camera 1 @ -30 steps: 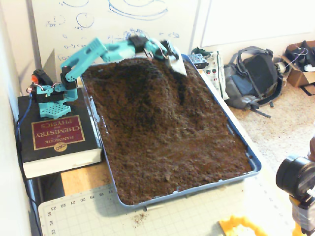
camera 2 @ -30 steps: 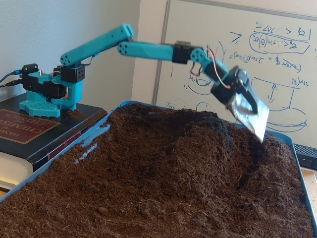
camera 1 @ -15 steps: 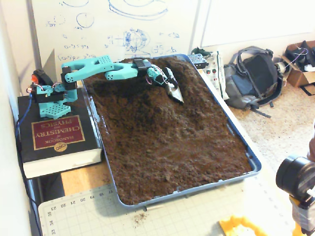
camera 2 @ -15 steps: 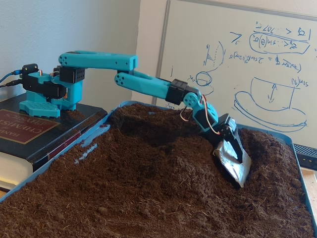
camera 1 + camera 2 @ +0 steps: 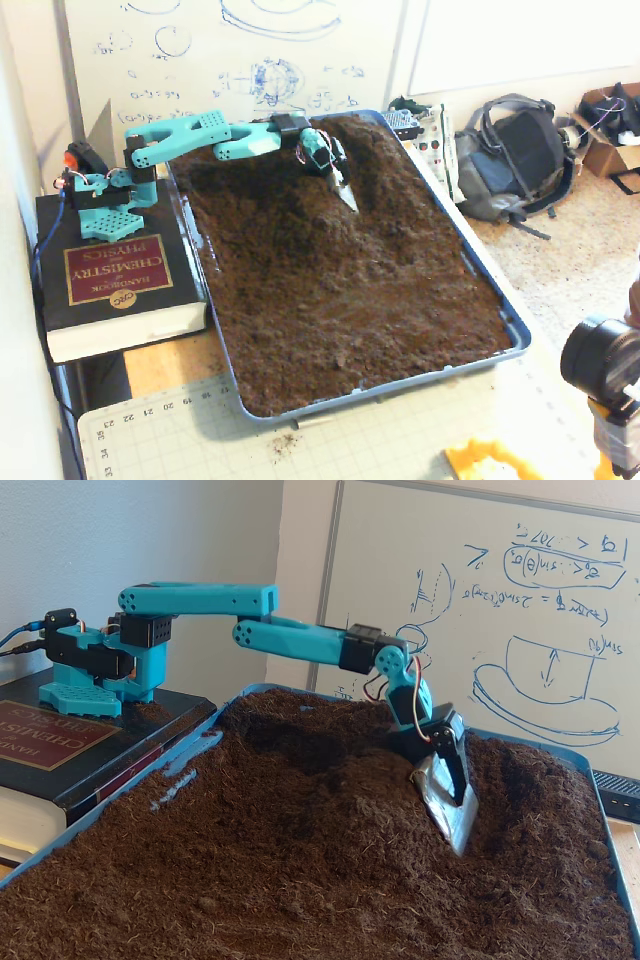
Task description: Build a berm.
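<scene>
Pressing a metal blade [image 5: 447, 802] into the soil, the pincer [image 5: 342, 190] is clenched on that blade, angled downward so its flat face is working against the berm [image 5: 330, 765] (the raised ridge at the far end of the tray [image 5: 500, 300]). One arm is standing on one thick book [image 5: 115, 275], which is lifting its base above the tray rim. One tray is sitting on the desk [image 5: 160, 365].

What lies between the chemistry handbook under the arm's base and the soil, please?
In a fixed view, only the blue tray's rim separates the handbook from the soil.
</scene>
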Robot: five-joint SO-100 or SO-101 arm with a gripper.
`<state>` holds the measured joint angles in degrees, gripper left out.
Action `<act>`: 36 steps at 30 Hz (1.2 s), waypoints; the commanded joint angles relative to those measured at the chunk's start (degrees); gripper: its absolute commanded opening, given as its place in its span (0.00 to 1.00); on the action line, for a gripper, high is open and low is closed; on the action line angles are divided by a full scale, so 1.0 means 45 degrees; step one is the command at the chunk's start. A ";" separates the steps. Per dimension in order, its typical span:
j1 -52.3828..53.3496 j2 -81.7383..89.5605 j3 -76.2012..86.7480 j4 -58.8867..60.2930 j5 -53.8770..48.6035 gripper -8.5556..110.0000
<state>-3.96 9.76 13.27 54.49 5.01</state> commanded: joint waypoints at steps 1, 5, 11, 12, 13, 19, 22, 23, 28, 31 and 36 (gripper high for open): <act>-0.0098 0.1211 -0.0273 0.1602 -0.0098 0.07; -0.0137 0.1543 -0.0273 0.2305 -0.0098 0.07; -0.0215 0.1719 -0.0313 0.3105 -0.0098 0.07; -0.0215 0.1875 -0.0273 0.3223 -0.0098 0.07; -0.0195 0.1992 -0.0273 0.3359 -0.0098 0.07; -0.0195 0.2754 -0.0273 0.4609 -0.0098 0.07; -0.0215 0.3379 -0.0293 0.5117 0.0059 0.07; -0.0234 0.3477 -0.0488 0.5215 0.0078 0.07; -0.0039 0.4648 -0.0586 0.4590 0.0098 0.07; 0.0234 0.5527 -0.0586 0.3359 0.0293 0.07; 0.0352 0.5840 -0.0586 0.0508 0.2207 0.07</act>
<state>-3.52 25.66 13.10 63.81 10.55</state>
